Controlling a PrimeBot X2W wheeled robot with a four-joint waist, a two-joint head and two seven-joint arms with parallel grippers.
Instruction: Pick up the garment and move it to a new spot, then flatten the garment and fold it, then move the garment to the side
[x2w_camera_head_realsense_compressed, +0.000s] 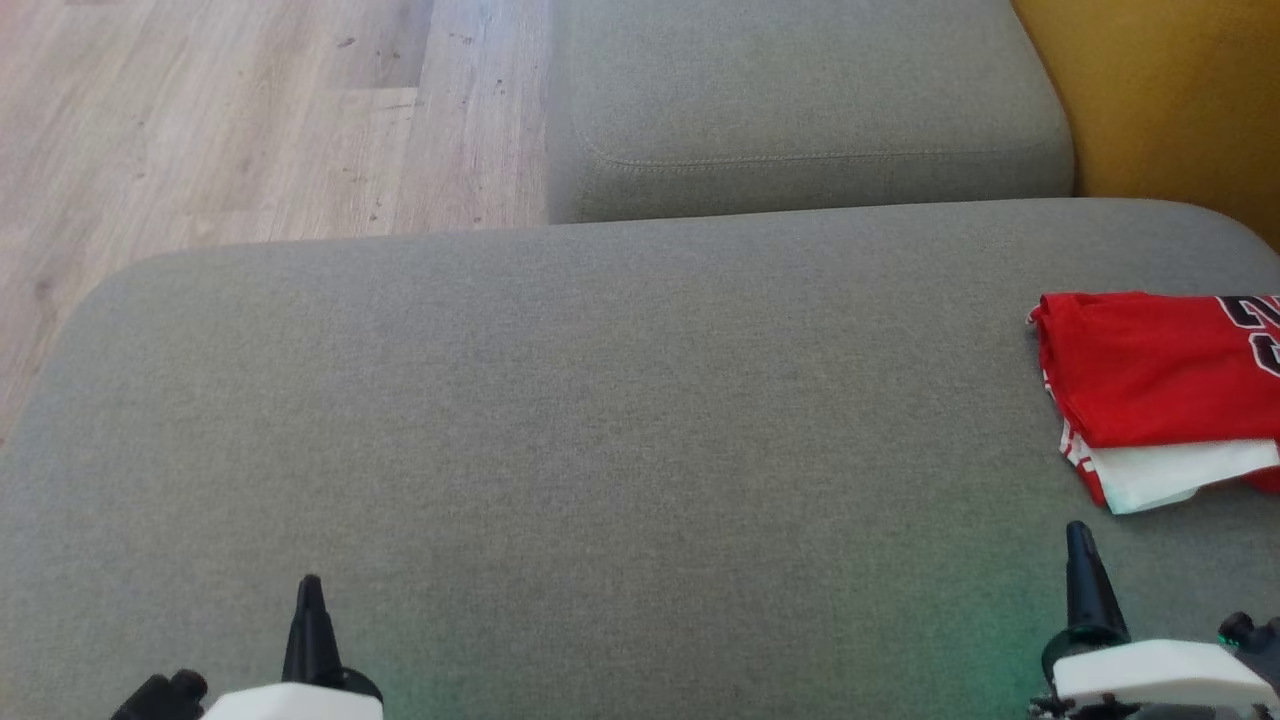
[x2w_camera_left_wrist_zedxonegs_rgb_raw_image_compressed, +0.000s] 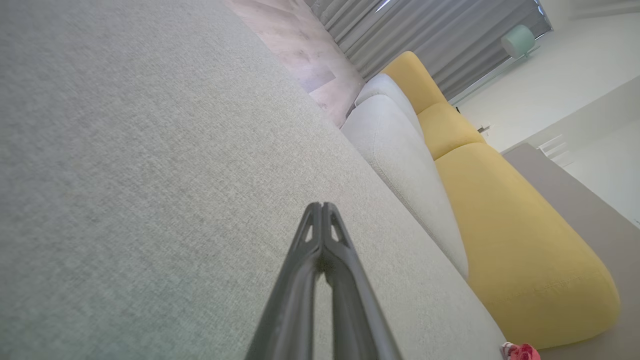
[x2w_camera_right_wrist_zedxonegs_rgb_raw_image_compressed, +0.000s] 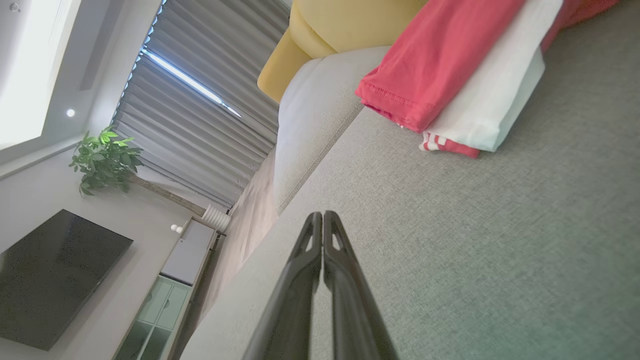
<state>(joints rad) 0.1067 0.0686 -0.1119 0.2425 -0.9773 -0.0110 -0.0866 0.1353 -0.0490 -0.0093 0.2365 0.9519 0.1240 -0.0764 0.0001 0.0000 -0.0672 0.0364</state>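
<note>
The garment (x2w_camera_head_realsense_compressed: 1160, 390) is a red jersey with white trim and black lettering, lying folded at the right edge of the grey sofa cushion (x2w_camera_head_realsense_compressed: 600, 430). Its red and white layers (x2w_camera_right_wrist_zedxonegs_rgb_raw_image_compressed: 450, 75) also show at the top of the right wrist view, and a small red corner (x2w_camera_left_wrist_zedxonegs_rgb_raw_image_compressed: 520, 352) at the bottom right of the left wrist view. My right gripper (x2w_camera_head_realsense_compressed: 1078, 535) is shut and empty, just below and left of the garment, not touching it. My left gripper (x2w_camera_head_realsense_compressed: 310, 585) is shut and empty over bare cushion at the lower left.
A second grey cushion (x2w_camera_head_realsense_compressed: 800, 110) sits beyond the main one, with a yellow cushion (x2w_camera_head_realsense_compressed: 1170, 100) at the far right. Wooden floor (x2w_camera_head_realsense_compressed: 230, 120) lies to the far left. A television (x2w_camera_right_wrist_zedxonegs_rgb_raw_image_compressed: 55, 280), a plant (x2w_camera_right_wrist_zedxonegs_rgb_raw_image_compressed: 102, 160) and curtains (x2w_camera_right_wrist_zedxonegs_rgb_raw_image_compressed: 200, 115) stand in the room.
</note>
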